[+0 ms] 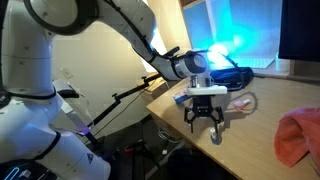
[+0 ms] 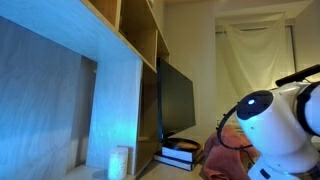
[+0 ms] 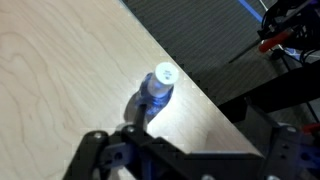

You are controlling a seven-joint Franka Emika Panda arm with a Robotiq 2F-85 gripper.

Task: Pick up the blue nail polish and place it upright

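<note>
In the wrist view the blue nail polish (image 3: pixel 156 92) is a tiny dark-blue bottle with a pale round cap, standing on the light wooden table (image 3: pixel 60 70) close to the table's edge. Whether it is fully upright I cannot tell from this angle. My gripper (image 3: pixel 190 142) hangs above it, open, with nothing between its fingers. The bottle lies just ahead of the left finger (image 3: pixel 97 148), apart from it. In an exterior view the gripper (image 1: pixel 205 122) hovers open over the table's near edge, and the bottle shows just below it.
The table edge (image 3: pixel 200 95) runs diagonally, with dark floor and stands beyond. A pink cloth (image 1: pixel 298 136) lies to the right of the gripper, and pale items (image 1: pixel 240 100) sit behind it. A monitor (image 2: pixel 176 98) and wooden shelves (image 2: pixel 130 60) stand at the back.
</note>
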